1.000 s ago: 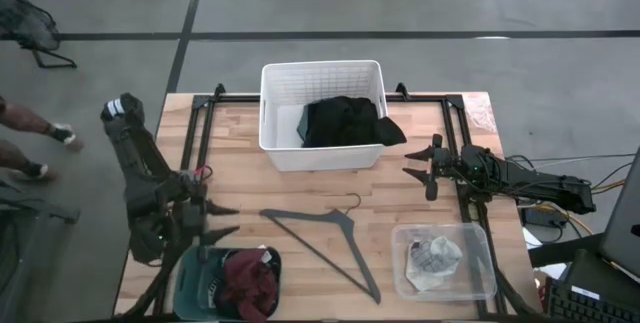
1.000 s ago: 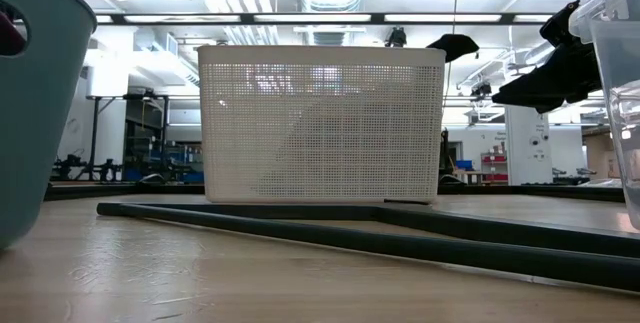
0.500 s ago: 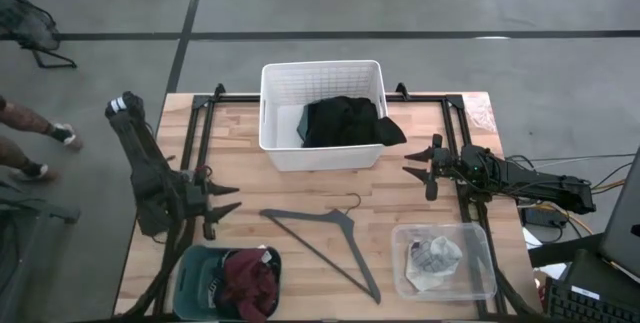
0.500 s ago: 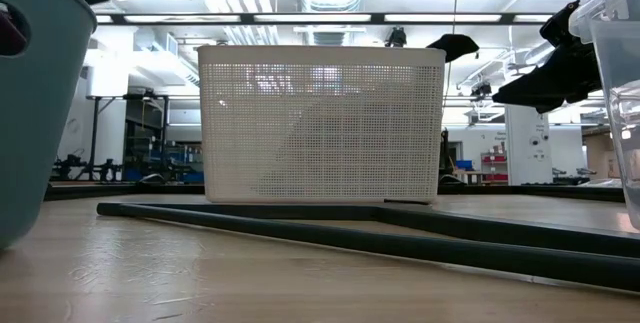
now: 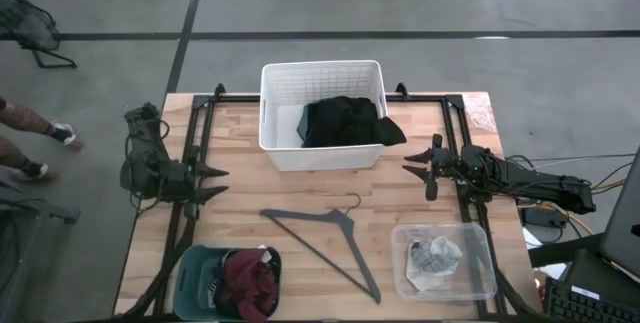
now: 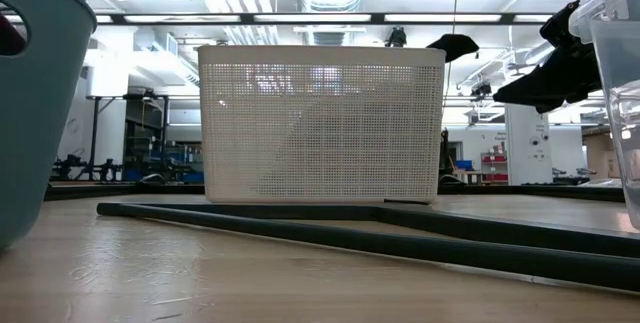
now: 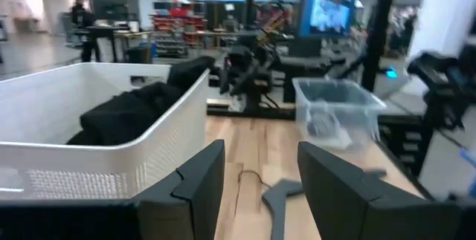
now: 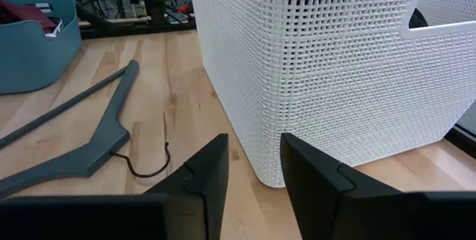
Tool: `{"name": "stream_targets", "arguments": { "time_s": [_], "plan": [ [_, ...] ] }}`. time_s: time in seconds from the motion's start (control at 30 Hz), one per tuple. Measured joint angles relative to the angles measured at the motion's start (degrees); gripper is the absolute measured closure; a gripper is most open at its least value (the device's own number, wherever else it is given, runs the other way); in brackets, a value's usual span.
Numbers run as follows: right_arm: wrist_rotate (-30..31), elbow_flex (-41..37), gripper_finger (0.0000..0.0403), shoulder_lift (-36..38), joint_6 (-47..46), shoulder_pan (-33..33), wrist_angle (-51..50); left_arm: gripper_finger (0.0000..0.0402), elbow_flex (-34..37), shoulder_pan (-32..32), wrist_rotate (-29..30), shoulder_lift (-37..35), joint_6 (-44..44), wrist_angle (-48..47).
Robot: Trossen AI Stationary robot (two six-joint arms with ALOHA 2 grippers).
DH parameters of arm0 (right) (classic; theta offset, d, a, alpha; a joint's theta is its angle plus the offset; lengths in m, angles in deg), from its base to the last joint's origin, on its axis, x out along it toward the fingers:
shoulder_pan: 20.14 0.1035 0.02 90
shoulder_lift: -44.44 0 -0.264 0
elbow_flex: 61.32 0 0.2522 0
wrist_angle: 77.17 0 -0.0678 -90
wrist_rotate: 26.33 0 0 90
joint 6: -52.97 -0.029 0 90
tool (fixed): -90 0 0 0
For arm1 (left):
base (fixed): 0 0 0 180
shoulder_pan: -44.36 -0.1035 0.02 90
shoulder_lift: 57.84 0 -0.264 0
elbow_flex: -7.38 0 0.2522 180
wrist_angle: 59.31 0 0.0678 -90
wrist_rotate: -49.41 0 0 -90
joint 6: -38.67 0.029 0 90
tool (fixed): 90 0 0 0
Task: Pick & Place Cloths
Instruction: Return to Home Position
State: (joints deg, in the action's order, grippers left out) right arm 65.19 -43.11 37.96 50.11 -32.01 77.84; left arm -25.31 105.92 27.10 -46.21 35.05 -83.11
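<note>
I see my left gripper (image 5: pixel 212 181) by the left edge of the worktop (image 5: pixel 240 178). Its two fingers are spread apart and there is nothing between them. My right gripper (image 5: pixel 415 169) is by the right edge, pointing in at the middle. Its fingers are spread apart too, and they hold nothing.

The white basket (image 5: pixel 320 64) stands at the middle of the far edge, the one across from the low camera. A black cloth (image 5: pixel 342 121) lies inside it, and one bit hangs over the basket's right wall.

The teal bin (image 5: pixel 183 275) is at the near left corner. A maroon cloth (image 5: pixel 250 281) is bunched up in it, on top of other cloth I cannot make out well.

The clear box (image 5: pixel 480 263) is at the near right corner with a small white and pale cloth (image 5: pixel 432 255) in it. The grey hanger (image 5: pixel 320 253) lies flat on the wood between the bin and the box
</note>
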Motion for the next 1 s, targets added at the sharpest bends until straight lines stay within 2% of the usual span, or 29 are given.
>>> {"name": "stream_targets", "arguments": {
  "time_s": [0.13,0.23,0.3,0.53,0.6,0.7,0.77,0.87,1.0],
  "plan": [
    [0.0,0.0,0.0297,0.0,0.0,0.0,0.0,0.0225,0.6,0.0,-1.5,-6.1,3.1,-1.7],
    [0.0,0.0,0.0306,0.0,-0.1,0.0,0.0,0.0225,0.5,0.0,-8.4,-9.3,6.8,-1.4],
    [0.0,0.0,0.0314,0.0,0.0,0.0,0.0,0.0225,0.5,0.0,-10.0,-10.8,8.5,-0.5],
    [0.0,0.0,0.0338,0.0,-0.1,0.0,0.0,0.0225,1.8,0.0,-5.4,-10.8,9.8,-0.5],
    [0.0,0.0,0.0344,0.0,0.0,0.0,0.0,0.0225,3.5,0.0,-5.7,-10.9,12.6,2.4],
    [0.0,0.0,0.0352,0.0,0.0,0.0,0.0,0.0225,7.5,0.0,-8.1,-11.5,22.0,8.8],
    [0.0,0.0,0.0356,0.0,0.0,0.0,0.0,0.0225,10.5,0.0,-6.1,-11.5,26.3,13.2],
    [0.0,0.0,0.0360,0.0,0.0,0.0,0.0,0.0225,13.6,0.0,-3.3,-11.5,29.0,19.9],
    [0.0,0.0,0.0353,0.0,0.0,0.0,0.0,0.0225,17.4,0.0,-3.1,-11.5,30.3,22.5]
  ]
}}
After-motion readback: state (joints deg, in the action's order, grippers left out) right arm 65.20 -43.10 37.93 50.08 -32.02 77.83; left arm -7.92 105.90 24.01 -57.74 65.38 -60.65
